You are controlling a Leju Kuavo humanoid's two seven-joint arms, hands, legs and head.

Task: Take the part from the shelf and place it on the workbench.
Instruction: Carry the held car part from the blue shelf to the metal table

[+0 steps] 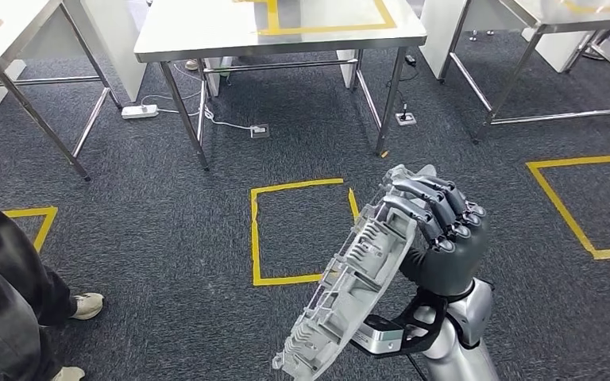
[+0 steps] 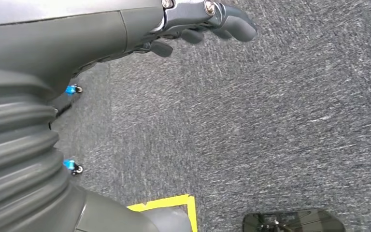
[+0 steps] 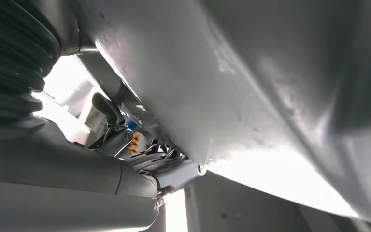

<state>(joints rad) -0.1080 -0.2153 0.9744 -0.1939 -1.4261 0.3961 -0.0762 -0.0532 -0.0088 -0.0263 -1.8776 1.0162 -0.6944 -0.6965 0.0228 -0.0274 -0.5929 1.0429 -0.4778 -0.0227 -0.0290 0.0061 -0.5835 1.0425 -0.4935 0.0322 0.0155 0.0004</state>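
In the head view my right hand (image 1: 442,230) grips the upper end of a long, ribbed, light-grey cast part (image 1: 349,286), held tilted over the carpet at the lower right. The part's smooth back (image 3: 251,92) looms close in the right wrist view, with my right hand's fingers (image 3: 140,154) against it. Ahead stands a steel workbench (image 1: 206,32) whose top carries a yellow tape outline (image 1: 330,24). My left hand (image 2: 193,24) hangs over the grey carpet with its fingers apart and nothing in them.
A person's legs and shoes (image 1: 16,302) stand at the lower left. Yellow tape squares mark the carpet in the middle (image 1: 256,238) and at the right (image 1: 564,210). More steel tables stand at the far left (image 1: 8,32) and right (image 1: 540,16). A power strip (image 1: 140,111) and cables lie under the workbench.
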